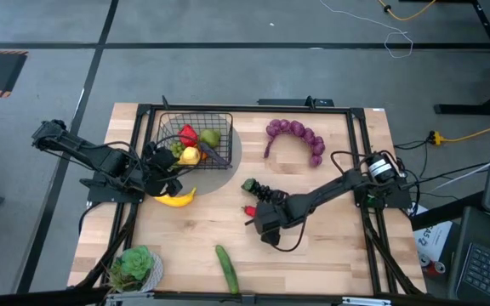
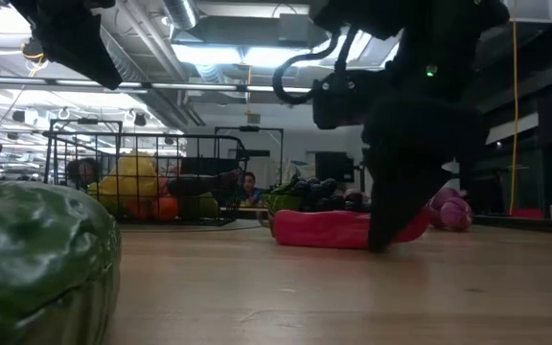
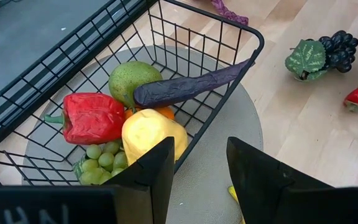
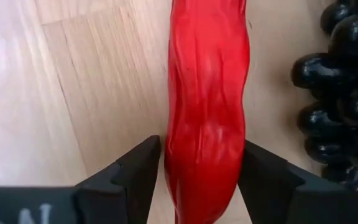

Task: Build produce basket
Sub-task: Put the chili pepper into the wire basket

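Item 1, nearest you: a green leafy vegetable [image 1: 134, 266] is sitting at the table's front left corner, and a cucumber [image 1: 226, 269] is lying near the front edge, well apart from both arms.

Item 2: your right gripper [image 1: 253, 212] is reaching low over mid-table. Its fingers [image 4: 135, 171] are standing one on each side of the red chili [image 4: 207, 106], narrow around it and close to its flanks; you cannot tell whether they are pressing it. In the low view the chili [image 2: 338, 228] is lying flat on the wood.

Item 3: the dark grapes [image 1: 257, 187], with a green leaf, are resting just beside the chili, on its far side.

Item 4: a yellow banana [image 1: 177, 199] is lying on the table at the near edge of the grey round mat [image 3: 225, 162], just outside the basket.

Item 5: your left gripper [image 1: 165, 177] is hovering over the basket's near corner, fingers [image 3: 151, 171] parted and holding nothing.

Item 6: the basket [image 1: 225, 119] is sitting on the mat at the table's far left. You are seeing in it a red pepper [image 3: 92, 117], a green pear-like fruit [image 3: 132, 78], a lemon [image 3: 151, 132], green grapes [image 3: 101, 163], an orange [image 3: 165, 112] partly hidden, and an eggplant [image 3: 191, 86] lying tilted against the rim.

Item 7, farthest: a purple bunch [image 1: 298, 138] is curving across the far middle of the table.
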